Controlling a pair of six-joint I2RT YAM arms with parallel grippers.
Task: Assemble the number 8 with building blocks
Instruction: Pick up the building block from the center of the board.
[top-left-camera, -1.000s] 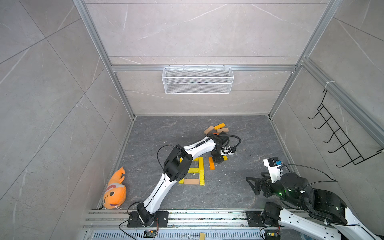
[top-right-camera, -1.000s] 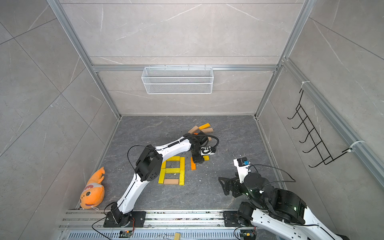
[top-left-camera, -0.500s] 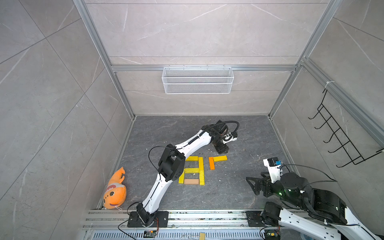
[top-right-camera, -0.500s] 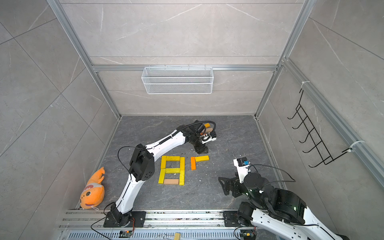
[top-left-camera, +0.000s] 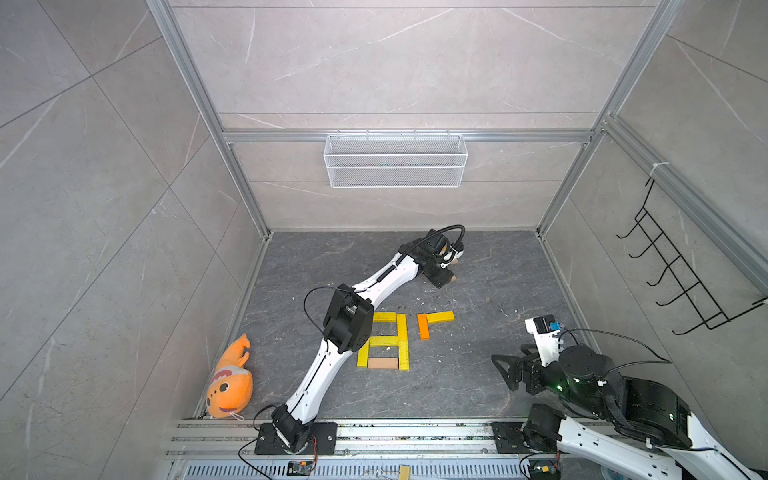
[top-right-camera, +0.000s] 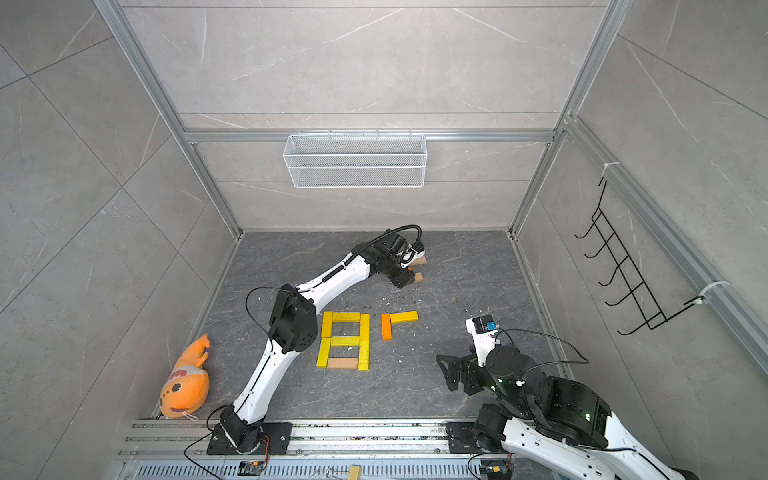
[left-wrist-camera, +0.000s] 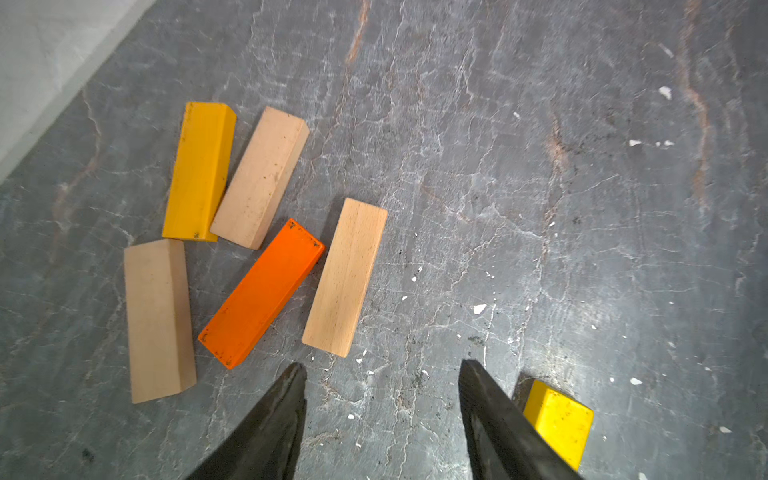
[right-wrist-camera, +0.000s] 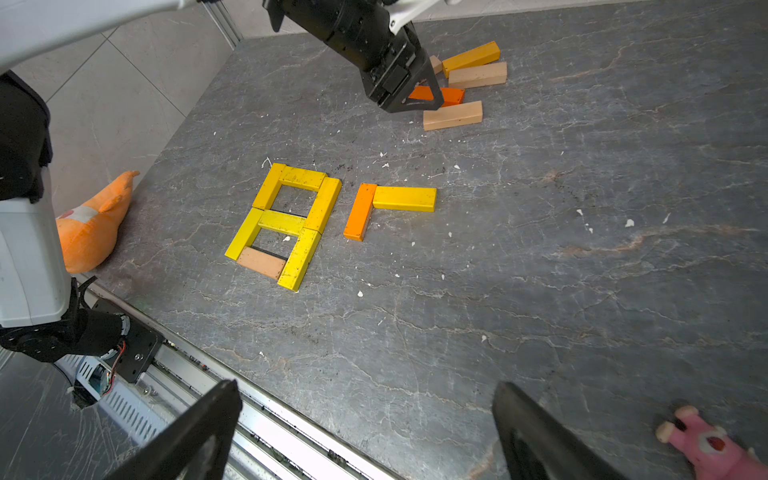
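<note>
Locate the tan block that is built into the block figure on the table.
In both top views the tan block forms the bottom bar of the yellow figure, between its two lower uprights, on the side nearest the front rail.

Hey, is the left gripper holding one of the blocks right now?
No: in the left wrist view the left gripper stands open with nothing between its jaws, the nearest tan block lying beyond them.

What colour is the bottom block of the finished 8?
Tan bare wood; the bottom block shows best in the right wrist view.
</note>
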